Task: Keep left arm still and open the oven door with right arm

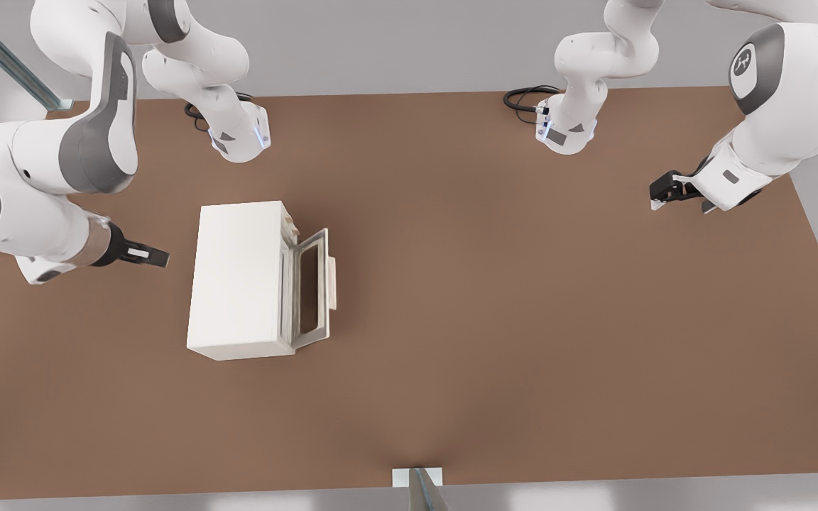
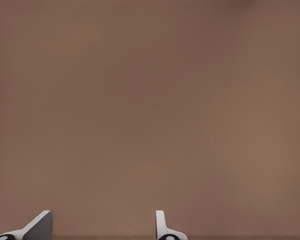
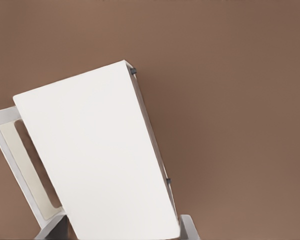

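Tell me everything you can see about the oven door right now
The oven door is a cream rectangular frame around a glass window, with a pale tan bar handle on its outer face. It is partly open, swung away from the cream-white oven box, with its inner edge against the box front. It faces the front view's right, above the brown table. Nothing grips it: the gripper is off the box's opposite side.
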